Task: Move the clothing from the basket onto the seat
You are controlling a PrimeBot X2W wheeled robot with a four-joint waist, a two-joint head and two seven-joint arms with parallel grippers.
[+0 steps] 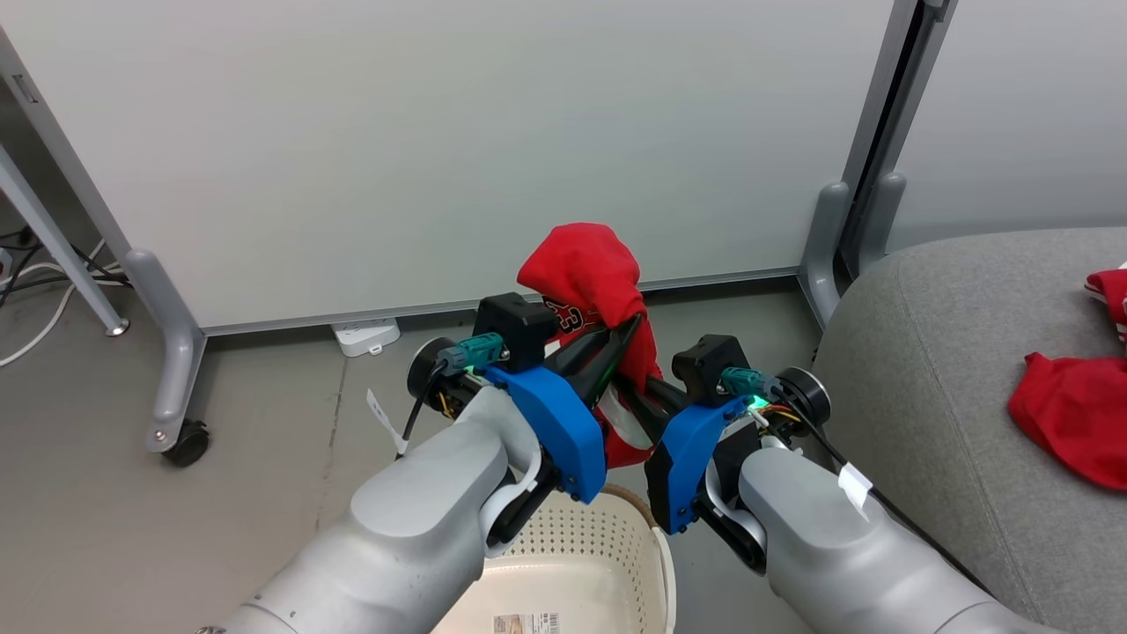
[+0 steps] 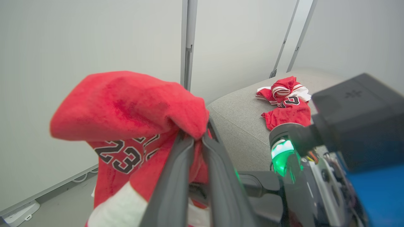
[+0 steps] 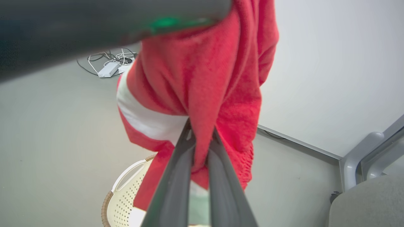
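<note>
1 red garment (image 1: pixel 585 264) was held above the basket (image 1: pixel 636 528), pinched by both grippers.
Its long axis was hung vertically, bunched end up, with the left gripper (image 1: pixel 629 330) and right gripper (image 1: pixel 627 387) fingers pressed onto it. Open floor (image 1: pixel 264 423) was seen beside the seat (image 1: pixel 933 352) edge, and 2 red pieces (image 1: pixel 1070 423) were laid on the seat.

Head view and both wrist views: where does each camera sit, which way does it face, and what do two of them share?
Head view: on the head, looking forward and down at the red garment, basket and seat; both pale forearms show.
Left wrist view: on the left wrist, along the left jaws, shut on the garment, facing the seat.
Right wrist view: on the right wrist, along the right jaws, shut on the garment, basket beyond.
Shared: all three show that garment.
</note>
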